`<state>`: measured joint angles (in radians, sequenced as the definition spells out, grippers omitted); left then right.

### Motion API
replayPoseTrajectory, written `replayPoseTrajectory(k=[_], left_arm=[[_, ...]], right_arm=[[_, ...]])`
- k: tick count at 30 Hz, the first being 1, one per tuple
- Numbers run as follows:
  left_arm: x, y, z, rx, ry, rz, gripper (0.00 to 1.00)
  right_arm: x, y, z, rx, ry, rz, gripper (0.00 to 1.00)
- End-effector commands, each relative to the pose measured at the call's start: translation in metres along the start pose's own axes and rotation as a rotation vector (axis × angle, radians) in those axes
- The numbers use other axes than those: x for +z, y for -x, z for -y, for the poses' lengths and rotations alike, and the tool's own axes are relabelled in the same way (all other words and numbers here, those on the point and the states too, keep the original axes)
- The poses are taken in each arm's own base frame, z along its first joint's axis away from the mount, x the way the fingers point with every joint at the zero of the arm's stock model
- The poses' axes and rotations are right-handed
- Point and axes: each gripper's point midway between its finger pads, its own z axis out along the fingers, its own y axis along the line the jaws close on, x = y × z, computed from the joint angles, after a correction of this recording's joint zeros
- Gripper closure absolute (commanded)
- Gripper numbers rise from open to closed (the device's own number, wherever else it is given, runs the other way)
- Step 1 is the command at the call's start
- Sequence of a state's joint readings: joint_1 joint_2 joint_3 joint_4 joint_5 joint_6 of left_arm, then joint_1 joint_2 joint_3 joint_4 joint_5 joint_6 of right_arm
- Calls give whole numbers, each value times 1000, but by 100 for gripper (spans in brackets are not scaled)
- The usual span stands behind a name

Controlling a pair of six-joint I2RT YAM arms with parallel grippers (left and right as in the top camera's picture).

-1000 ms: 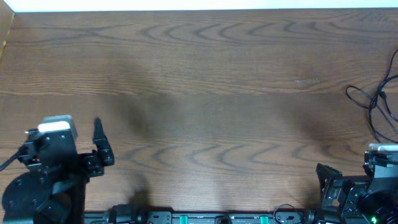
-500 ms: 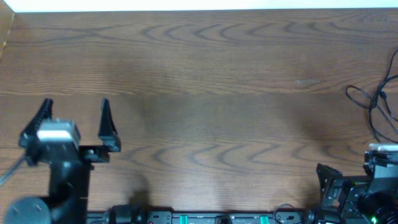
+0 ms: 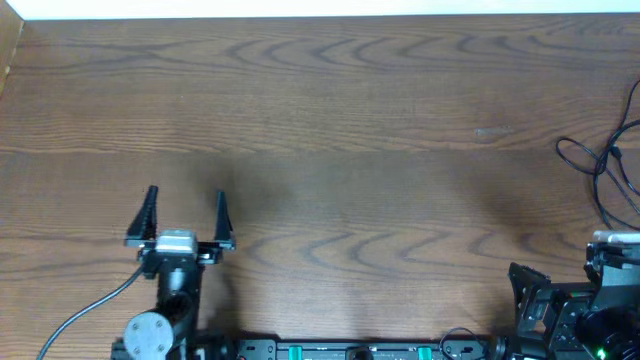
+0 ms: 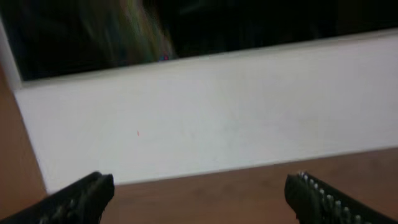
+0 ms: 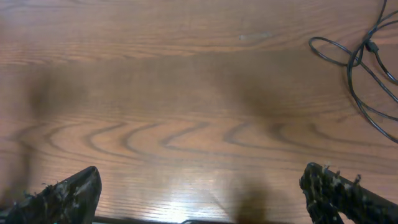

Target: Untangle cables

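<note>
The cables [image 3: 600,168] lie as thin black loose loops on the wooden table [image 3: 350,120] at its right edge, partly cut off by the frame. The right wrist view shows the cables [image 5: 357,62] at upper right, well ahead of the right gripper [image 5: 200,177]. That gripper is open with only bare wood between its fingers. In the overhead view the right gripper [image 3: 555,280] sits at the front right corner, below the cables. The left gripper [image 3: 185,195] stands open at front left, pointing at the far edge, far from the cables. Nothing lies between the jaws of the left gripper [image 4: 200,183].
A white strip [image 3: 320,8] runs along the table's far edge, and the left wrist view shows it as a white band [image 4: 217,118] beyond the wood. The left arm's own thick cable [image 3: 90,310] trails to the front left. A black rail [image 3: 350,350] lines the front edge.
The left arm has swung right from the table's left edge and turned, so its open gripper now points straight at the far edge. The right arm and the cables have not moved.
</note>
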<state>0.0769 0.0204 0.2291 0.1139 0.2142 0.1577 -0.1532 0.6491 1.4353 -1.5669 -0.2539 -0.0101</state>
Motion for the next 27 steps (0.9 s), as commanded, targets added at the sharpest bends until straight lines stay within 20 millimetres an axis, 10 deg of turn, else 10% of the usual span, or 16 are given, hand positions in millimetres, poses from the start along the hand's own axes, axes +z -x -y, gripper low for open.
replayPoseTrajectory(k=[1, 15, 21, 27], left_arm=[[3, -33, 5, 6, -13, 9, 7], [1, -95, -8, 152, 66, -168, 6], [-15, -151, -7, 89, 68, -405, 7], [-16, -152, -13, 89, 104, -410, 6]], right_arm=[[0, 1, 1, 7, -5, -1, 1], [0, 1, 1, 7, -5, -1, 1], [0, 1, 1, 7, -5, -1, 1], [0, 1, 1, 7, -5, -1, 1]])
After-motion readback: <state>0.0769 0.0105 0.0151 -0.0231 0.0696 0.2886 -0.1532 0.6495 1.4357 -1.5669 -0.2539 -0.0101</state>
